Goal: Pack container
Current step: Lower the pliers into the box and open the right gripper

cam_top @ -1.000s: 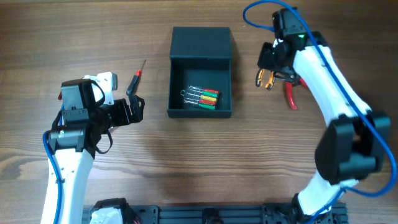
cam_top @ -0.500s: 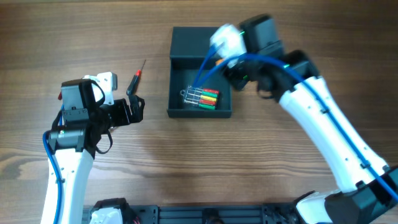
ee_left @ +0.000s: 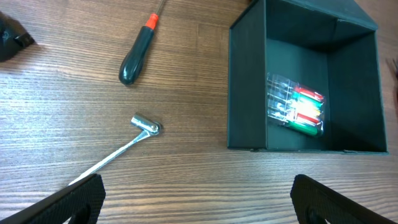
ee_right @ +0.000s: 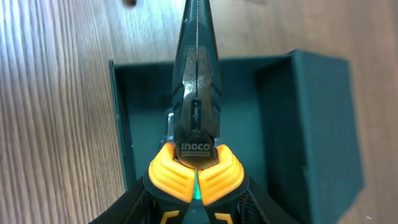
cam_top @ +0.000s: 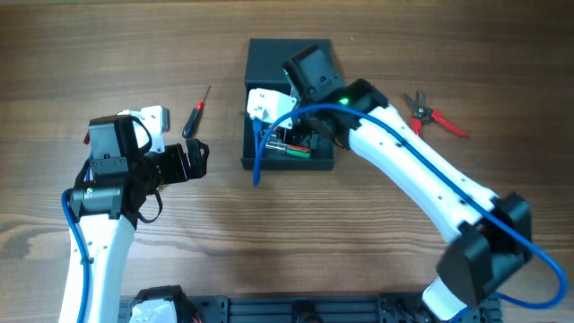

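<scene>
The container (cam_top: pixel 289 63) sits at about 12 o'clock on the tabletop (cam_top: pixel 377 242). Its lid is open and standing up along the far side, so the box is wide open from above.

The right arm is reaching across it, so the right claw (ee_right: pixel 198 208) hangs pretty much straight over the open box. It's closed partway around the yellow handles of a pair of needle-nose pliers (ee_right: pixel 198 93). The container is directly below that claw, so I'd say the right arm is clearly the one to do this drop.

The left claw (cam_top: pixel 193 160) is parked off at 9 o'clock from the container. It's spread all the way and has nothing in it.

The bit that matters is the pliers' long axis. It runs 3-to-9 across the box, with the nose pointing at 9 o'clock. From the wrist view the tip seems to poke past that side wall. That could just be the height talking, but my guess is they need to go down level and centred, or nose dipped, so they don't hang up on the rim.

Other stuff:
- Red-handled cutters (cam_top: pixel 432 115) are on the tabletop at 3 o'clock from the box.
- A black-handled screwdriver (cam_top: pixel 195 115) is at 9 o'clock.
- A little packet of coloured drivers (ee_left: pixel 295 107) is lying on the container floor.
</scene>
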`<state>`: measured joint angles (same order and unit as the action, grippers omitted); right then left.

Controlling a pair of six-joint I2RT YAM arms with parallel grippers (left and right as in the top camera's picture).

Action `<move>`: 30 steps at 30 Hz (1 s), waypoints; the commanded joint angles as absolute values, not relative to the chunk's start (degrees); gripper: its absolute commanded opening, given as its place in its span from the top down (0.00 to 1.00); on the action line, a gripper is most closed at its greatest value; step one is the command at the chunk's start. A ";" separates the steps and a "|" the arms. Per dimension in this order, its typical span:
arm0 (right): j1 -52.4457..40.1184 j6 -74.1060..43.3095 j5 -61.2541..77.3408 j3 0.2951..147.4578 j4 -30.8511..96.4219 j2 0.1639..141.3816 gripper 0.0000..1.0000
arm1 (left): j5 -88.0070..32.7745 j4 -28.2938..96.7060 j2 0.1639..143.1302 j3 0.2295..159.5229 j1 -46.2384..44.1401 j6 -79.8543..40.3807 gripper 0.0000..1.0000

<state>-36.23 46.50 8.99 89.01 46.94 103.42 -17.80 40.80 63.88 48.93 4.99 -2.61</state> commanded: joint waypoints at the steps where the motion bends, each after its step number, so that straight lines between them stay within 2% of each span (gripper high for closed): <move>1: -36.10 47.62 10.41 89.62 45.78 106.94 0.96 | -17.50 40.91 63.99 49.89 5.15 -1.89 0.00; 12: -34.13 42.63 10.55 89.62 44.51 114.93 0.96 | -17.50 41.01 63.96 49.89 5.15 -1.91 0.00; 20: -31.51 35.07 11.77 89.47 40.16 115.18 0.96 | -17.50 41.04 63.96 49.89 5.15 -1.91 0.00; 30: -30.50 34.54 12.56 88.84 39.57 115.20 0.96 | -17.50 41.04 63.99 49.89 5.15 -1.91 0.00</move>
